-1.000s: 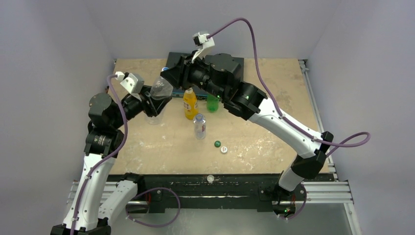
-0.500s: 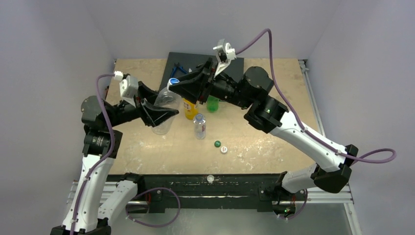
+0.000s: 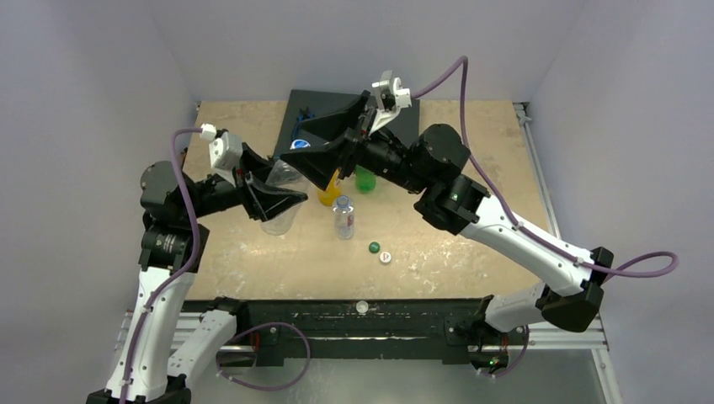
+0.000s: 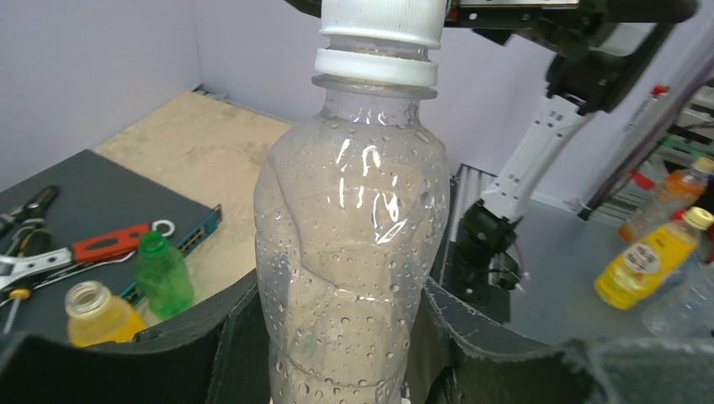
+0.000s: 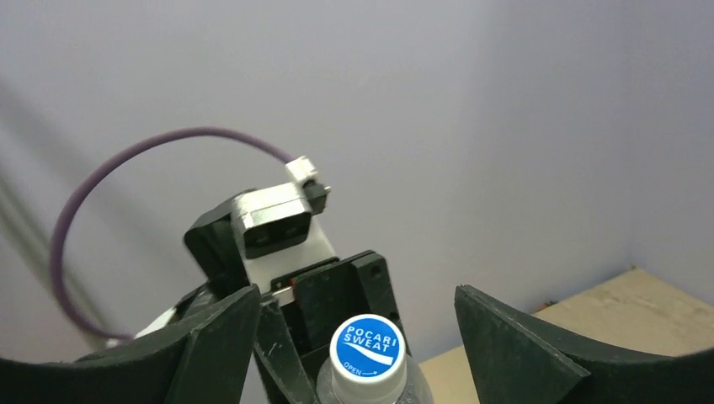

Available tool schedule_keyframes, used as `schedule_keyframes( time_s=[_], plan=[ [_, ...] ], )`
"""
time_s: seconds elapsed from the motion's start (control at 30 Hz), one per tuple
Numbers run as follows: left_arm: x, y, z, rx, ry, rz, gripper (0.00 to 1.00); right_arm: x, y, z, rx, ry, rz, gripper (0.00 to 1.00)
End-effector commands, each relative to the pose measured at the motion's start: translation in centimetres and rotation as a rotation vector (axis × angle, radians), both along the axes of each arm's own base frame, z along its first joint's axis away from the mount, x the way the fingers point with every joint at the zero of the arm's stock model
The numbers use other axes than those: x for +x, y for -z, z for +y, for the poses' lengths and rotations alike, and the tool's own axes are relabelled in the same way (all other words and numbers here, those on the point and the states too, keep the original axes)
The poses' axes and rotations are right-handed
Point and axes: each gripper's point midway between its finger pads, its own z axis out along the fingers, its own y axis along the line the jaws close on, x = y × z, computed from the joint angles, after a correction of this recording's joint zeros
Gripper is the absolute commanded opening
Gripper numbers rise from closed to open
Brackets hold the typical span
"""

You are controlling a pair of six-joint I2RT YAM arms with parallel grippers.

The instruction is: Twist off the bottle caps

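My left gripper [image 3: 271, 199] [image 4: 347, 358] is shut on the body of the large clear bottle [image 3: 285, 181] [image 4: 354, 227], holding it upright above the table. The bottle's white cap [image 4: 383, 18], blue on top [image 5: 366, 348] [image 3: 296, 145], sits on the neck. My right gripper [image 3: 318, 156] [image 5: 364, 330] is open, one finger on each side of the cap and apart from it. On the table stand an orange-yellow bottle [image 3: 327, 192], a green bottle [image 3: 365, 178] and a small clear bottle [image 3: 343, 217]. A dark green cap [image 3: 374, 247] and a white cap [image 3: 386, 257] lie loose.
A black mat [image 3: 406, 112] at the back of the table carries hand tools [image 4: 38, 248]. The orange-yellow bottle [image 4: 95, 314] and the green bottle [image 4: 162, 273] stand without caps by its front edge. Grey walls close in the table's back and sides.
The left arm brought the clear bottle upright and nearer the front. The right arm moved nearer the front with it, and its jaws have now opened off the cap.
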Motion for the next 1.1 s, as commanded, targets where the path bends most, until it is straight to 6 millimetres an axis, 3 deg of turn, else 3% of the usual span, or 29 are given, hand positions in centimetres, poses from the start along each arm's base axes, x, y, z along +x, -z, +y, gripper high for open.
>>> schedule_keyframes(
  time_s=[0.0,0.13,0.2,0.53,0.77,1.07],
  plan=[
    [3.0,-0.8,1.6,0.005,-0.222,-0.092,0.00,4.2,-1.0,-1.5,0.035,0.255,0.129,0.91],
    [4.9,-0.9,2.7,0.013,-0.339,-0.120,0.00,5.9,-0.2,-1.6,-0.040,0.366,0.225,0.89],
    [5.7,-0.7,3.3,0.019,-0.397,-0.127,0.00,5.8,-0.5,-1.3,-0.034,0.363,0.225,0.88],
    [6.1,0.0,3.6,0.043,-0.414,-0.128,0.00,5.6,-0.2,1.0,-0.061,0.348,0.230,0.80],
    [6.8,0.6,3.7,0.048,-0.432,-0.089,0.00,5.5,-0.5,1.8,-0.056,0.337,0.231,0.63],
    [6.6,1.1,3.5,0.052,-0.416,-0.084,0.00,5.3,-0.5,2.2,-0.063,0.320,0.222,0.29]
  ],
)
